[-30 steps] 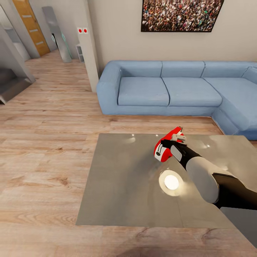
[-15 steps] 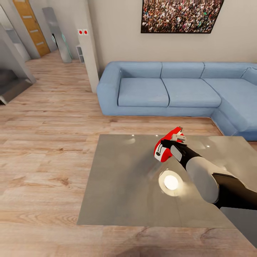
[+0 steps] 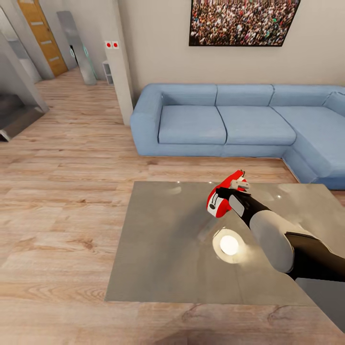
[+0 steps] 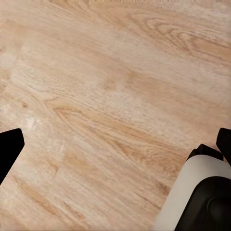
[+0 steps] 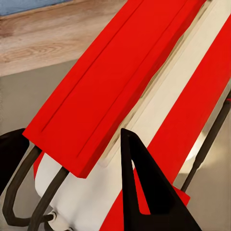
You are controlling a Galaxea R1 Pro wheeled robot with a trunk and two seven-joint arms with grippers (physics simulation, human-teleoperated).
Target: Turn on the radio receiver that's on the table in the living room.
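My right gripper (image 3: pixel 229 192) is at the radio receiver (image 3: pixel 222 195), which it holds up above the table (image 3: pixel 158 249); one dark fingertip (image 5: pixel 144 192) lies against its red-and-white body (image 5: pixel 120 96). I cannot tell how far my fingers are spread. Nothing has shifted on the table since a second ago; my view tilted slightly. The radio is red with white trim and thin dark handles. My left gripper's (image 4: pixel 115 144) fingers are parted above the wood floor (image 4: pixel 106 96).

The radio receiver (image 3: pixel 221 197) is held in my right gripper, above the table (image 3: pixel 163 249); the sofa (image 3: pixel 225 122) lies behind.
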